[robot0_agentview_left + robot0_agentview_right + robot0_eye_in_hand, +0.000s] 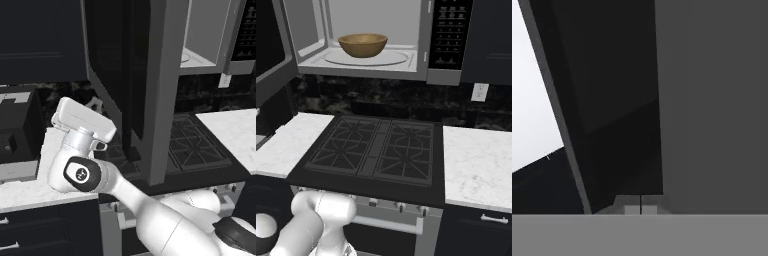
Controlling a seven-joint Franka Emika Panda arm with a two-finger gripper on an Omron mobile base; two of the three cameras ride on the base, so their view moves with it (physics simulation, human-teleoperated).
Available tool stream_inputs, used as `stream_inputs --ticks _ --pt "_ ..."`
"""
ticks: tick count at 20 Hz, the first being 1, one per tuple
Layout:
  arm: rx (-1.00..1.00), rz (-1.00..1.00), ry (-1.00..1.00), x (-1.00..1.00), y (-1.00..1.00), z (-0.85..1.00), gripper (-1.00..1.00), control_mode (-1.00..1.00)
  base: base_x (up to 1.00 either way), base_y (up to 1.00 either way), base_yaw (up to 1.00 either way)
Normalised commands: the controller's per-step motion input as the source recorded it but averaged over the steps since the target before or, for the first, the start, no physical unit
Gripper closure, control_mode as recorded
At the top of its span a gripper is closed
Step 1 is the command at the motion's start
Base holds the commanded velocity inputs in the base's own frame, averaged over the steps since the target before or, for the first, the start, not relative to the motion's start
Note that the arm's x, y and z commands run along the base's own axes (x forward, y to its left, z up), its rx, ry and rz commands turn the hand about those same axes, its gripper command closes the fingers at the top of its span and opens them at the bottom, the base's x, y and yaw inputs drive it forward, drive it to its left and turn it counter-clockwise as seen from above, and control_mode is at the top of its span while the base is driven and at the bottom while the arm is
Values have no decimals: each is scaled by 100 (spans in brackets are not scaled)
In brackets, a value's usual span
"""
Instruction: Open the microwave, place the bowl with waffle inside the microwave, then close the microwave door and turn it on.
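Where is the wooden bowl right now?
In the right base view, the bowl sits inside the open microwave, on its turntable, above the stove.

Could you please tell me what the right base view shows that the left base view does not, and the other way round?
Right base view alone: the bowl sitting inside the microwave and the black button panel. Left base view alone: the open microwave door seen large, with the arm's wrist beside it. Both share the stove and the marble counter.
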Motion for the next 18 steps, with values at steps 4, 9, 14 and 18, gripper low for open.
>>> stream_inputs --ticks 4,9,14,18 --pt "31 0 1 6 -100 69 100 -100 0 0 0" --pt "36 1 18 20 -100 81 100 -100 0 0 0" --pt "34 8 27 18 -100 71 100 -100 0 0 0" --pt "24 15 36 41 -100 36 100 -100 0 0 0"
